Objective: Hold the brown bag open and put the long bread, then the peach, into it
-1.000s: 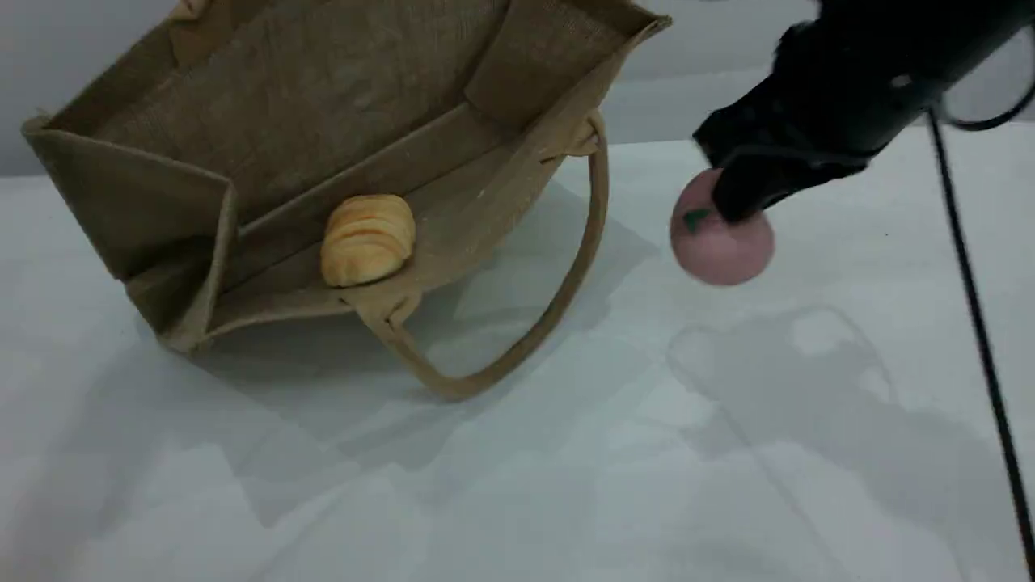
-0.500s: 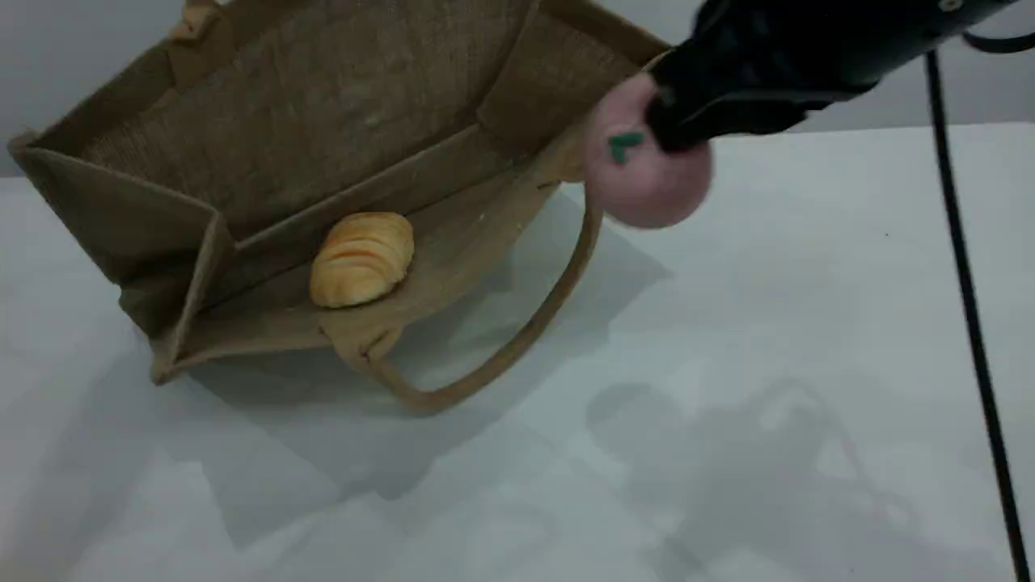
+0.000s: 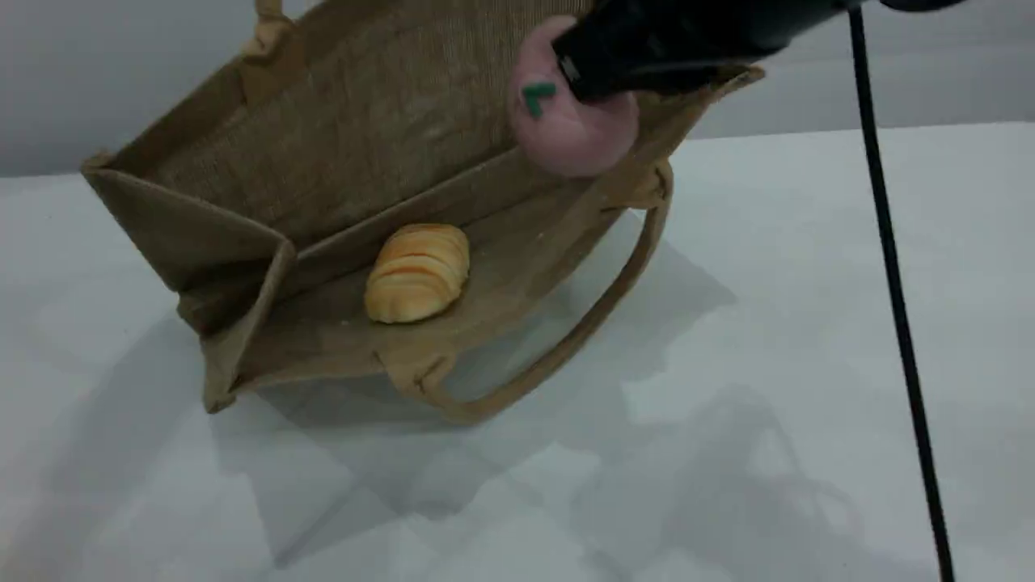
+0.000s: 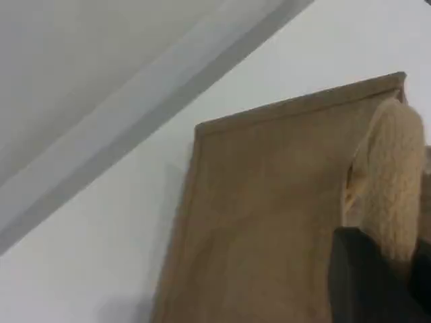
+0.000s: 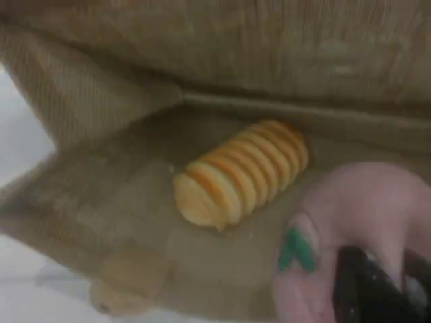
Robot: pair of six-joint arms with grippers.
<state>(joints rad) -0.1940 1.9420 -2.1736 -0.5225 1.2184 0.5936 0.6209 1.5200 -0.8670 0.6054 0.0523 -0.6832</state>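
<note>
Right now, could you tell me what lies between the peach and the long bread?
Only bare bag lining: in the right wrist view the peach hangs above the brown bag floor, apart from the long bread, nothing between.

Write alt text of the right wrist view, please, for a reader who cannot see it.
The right claw, shut on the pink peach, holds it just above the open brown bag. Inside the bag lies the long bread, golden with orange stripes, to the left of the peach.

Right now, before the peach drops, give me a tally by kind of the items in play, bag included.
Bags: 1, the brown bag, held open by its handle.
Breads: 1, the long bread, lying inside the bag.
Fruits: 1, the peach, held over the bag's mouth.
Total: 3
</note>
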